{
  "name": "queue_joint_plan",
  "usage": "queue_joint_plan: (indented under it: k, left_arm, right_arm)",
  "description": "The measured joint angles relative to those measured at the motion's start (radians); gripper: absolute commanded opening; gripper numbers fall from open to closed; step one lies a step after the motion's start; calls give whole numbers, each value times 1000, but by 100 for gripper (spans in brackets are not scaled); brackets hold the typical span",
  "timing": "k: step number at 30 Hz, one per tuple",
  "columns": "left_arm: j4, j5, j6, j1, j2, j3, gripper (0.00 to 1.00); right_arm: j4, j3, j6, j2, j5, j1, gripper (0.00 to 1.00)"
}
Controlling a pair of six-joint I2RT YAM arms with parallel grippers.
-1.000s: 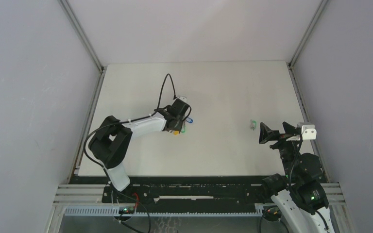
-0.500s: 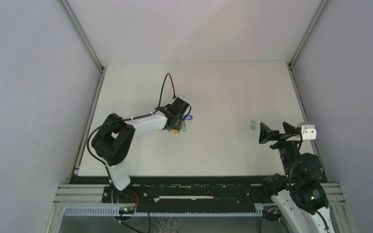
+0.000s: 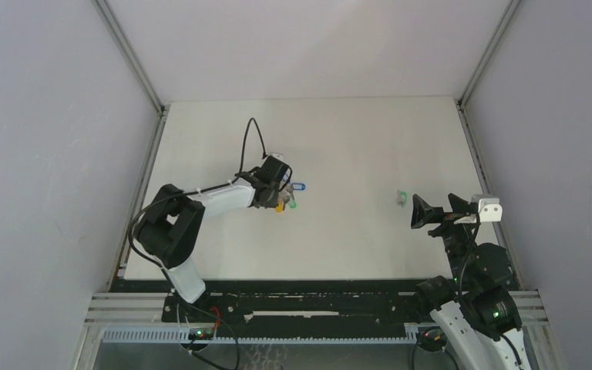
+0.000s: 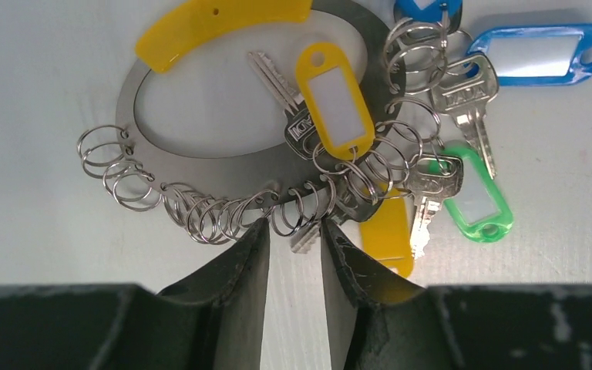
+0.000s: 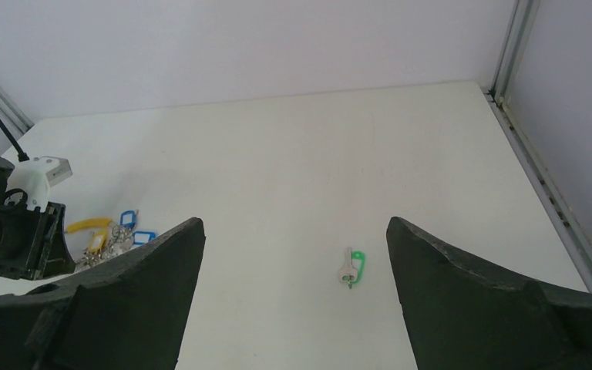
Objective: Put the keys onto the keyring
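The keyring (image 4: 200, 166) is a flat oval metal plate with a curved yellow band (image 4: 216, 19) and many small split rings along its lower edge. It lies on the table. Keys with yellow (image 4: 333, 104), green (image 4: 474, 200) and blue (image 4: 539, 54) tags hang on its rings. My left gripper (image 4: 297, 231) sits at the ring row, jaws a narrow gap apart, with a key tip and a small ring between the fingertips. A loose green-tagged key (image 5: 351, 267) lies on the table in front of my right gripper (image 5: 293, 231), which is wide open and empty.
In the top view the keyring cluster (image 3: 285, 202) lies left of centre, with the left gripper (image 3: 279, 193) over it. The loose green key (image 3: 402, 198) lies just left of the right gripper (image 3: 432, 212). Grey walls enclose the white table (image 3: 339, 146).
My left gripper and wrist have shifted a little to the left, uncovering more of the keyring cluster. The right arm and the loose green key have not moved.
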Motion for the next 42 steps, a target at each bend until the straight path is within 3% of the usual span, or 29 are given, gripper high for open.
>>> queue_joint_plan:
  k: [17,21,27,29,38,42]
  left_arm:
    - [89,124,-1,97,-23,-40,26]
    - [100,151,-2,108,-23,-43,15]
    - [140,202,2,112,-45,-76,9]
    - [149,228,10,112,-75,-103,1]
    - [141,319,81,80,-237,-172,0]
    - [114,350,125,37,-307,-176,0]
  right_arm:
    - [0,0,0,0,-8,0,87]
    - [0,0,-1,0,-14,0,87]
    - [0,0,-2,0,-31,0,86]
    - [0,0,-3,0,-39,0,86]
    - [14,0,-6,12,-146,1,87]
    - [29,0,-7,65,-274,1,87]
